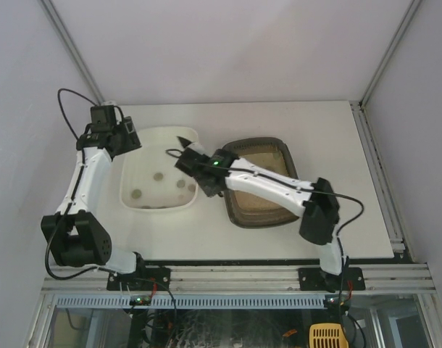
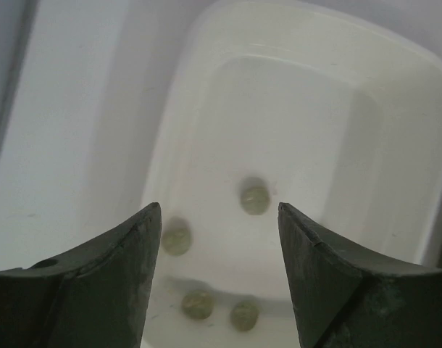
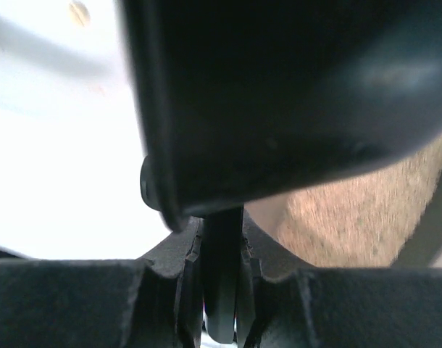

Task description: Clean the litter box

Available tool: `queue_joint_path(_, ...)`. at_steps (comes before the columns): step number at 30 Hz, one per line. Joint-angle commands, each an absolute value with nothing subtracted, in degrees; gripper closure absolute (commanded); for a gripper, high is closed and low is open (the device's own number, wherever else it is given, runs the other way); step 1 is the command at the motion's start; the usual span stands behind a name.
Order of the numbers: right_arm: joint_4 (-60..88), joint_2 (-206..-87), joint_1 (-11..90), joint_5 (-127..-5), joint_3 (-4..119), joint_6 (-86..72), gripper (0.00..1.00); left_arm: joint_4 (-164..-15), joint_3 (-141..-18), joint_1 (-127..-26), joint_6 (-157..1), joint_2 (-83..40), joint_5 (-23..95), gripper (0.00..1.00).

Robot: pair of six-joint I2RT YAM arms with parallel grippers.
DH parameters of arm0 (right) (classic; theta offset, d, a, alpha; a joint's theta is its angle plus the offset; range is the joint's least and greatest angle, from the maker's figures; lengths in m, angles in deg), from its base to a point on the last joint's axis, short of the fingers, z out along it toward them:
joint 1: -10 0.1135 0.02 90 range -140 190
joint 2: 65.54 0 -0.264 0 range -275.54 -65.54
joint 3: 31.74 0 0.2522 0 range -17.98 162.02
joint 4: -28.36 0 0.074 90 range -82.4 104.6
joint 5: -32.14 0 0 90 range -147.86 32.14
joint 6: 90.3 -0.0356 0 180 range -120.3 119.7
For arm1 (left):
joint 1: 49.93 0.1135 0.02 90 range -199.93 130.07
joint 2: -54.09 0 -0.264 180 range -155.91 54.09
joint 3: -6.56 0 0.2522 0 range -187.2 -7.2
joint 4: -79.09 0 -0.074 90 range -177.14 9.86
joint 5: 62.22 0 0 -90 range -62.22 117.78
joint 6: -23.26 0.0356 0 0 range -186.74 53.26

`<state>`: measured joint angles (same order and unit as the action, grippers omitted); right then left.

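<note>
We see the litter box (image 1: 277,142) lying on the white table (image 1: 322,123) right of centre, a dark brown-grey tray with a raised rim and beige sandy litter (image 1: 263,155) inside, and the right arm stretches across it from its base at the near edge. Just to its left, with a narrow gap between them, sits a plain white tray (image 1: 179,133), and in it we count four small greenish-grey lumps (image 1: 158,176) scattered over the floor. The right gripper (image 1: 196,161) hangs over the gap between the two trays. In the right wrist view we find its fingers (image 3: 185,268) pressed together on the thin dark handle of a scoop (image 3: 293,94), whose broad black body fills most of that picture. From above, the scoop (image 1: 184,141) shows as a dark pointed shape at the white tray's far right corner. Under it in the wrist view we make out litter (image 3: 351,217) to the right and the pale tray (image 3: 54,145) to the left. The left gripper (image 1: 131,135) hovers at the far left end of the white tray. In its own camera we see the left gripper (image 2: 219,217) with its dark fingers (image 2: 130,254) spread wide and nothing between them, the tray's pale rim (image 2: 170,109) and the lumps (image 2: 254,198) below.
</note>
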<state>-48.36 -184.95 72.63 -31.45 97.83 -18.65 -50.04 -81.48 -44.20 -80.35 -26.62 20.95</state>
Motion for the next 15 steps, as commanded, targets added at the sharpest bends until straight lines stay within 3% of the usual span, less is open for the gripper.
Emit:
queue_joint_path(1,-50.46,-167.15,64.55,-47.51,84.44,-27.38,1.0,-52.07,-89.66,-50.69,-77.84,-30.43,30.48,0.29)
queue_joint_path(3,-53.02,-162.99,61.52,-51.39,78.1,-29.95,1.0,-54.78,-91.11,-52.89,-77.02,-33.14,39.97,0.24)
queue_joint_path(4,-54.88,-161.32,60.04,-52.49,75.98,-30.91,1.0,-55.93,-92.31,-53.98,-76.18,-34.84,45.41,0.16)
queue_joint_path(5,-56.79,-159.63,58.8,-52.96,74.04,-31.75,1.0,-56.36,-94.09,-55.68,-74.05,-37.05,50.8,0.02)
queue_joint_path(6,-58.46,-158.42,57.7,-52.86,72.87,-32.39,1.0,-55.62,-96.93,-57.98,-71.89,-40.22,54.44,0.0)
queue_joint_path(10,-62.43,-155.68,53.32,-56.0,68.88,-33.49,1.0,-50.21,-109.22,-68.17,-66.64,-49.95,50.93,0.0)
queue_joint_path(15,-67.29,-158.45,48.46,-60.05,67.39,-33.51,1.0,-51.17,-116.45,-73.36,-73.75,-58.86,50.22,0.0)
